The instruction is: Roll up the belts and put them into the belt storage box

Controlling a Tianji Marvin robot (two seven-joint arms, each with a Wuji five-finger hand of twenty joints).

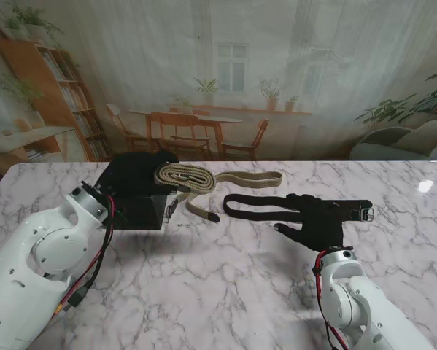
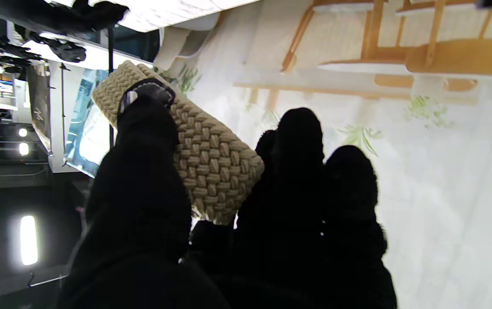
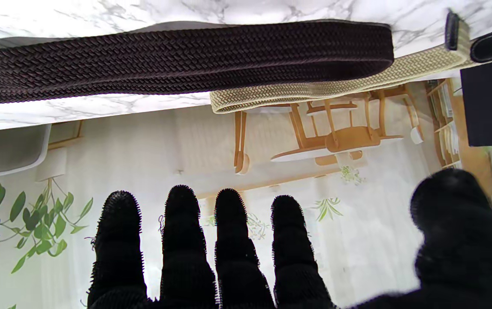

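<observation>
Gripping the rolled beige belt over the black storage box, the left hand pinches it. Right hand hovers spread, fingers apart, over the black belt. No readable writing shows.

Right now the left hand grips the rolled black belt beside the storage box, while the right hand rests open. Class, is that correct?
One error: the left hand grips the beige belt, as the left wrist view shows. The black belt lies flat by the open right hand; the storage box detail stands.
</observation>
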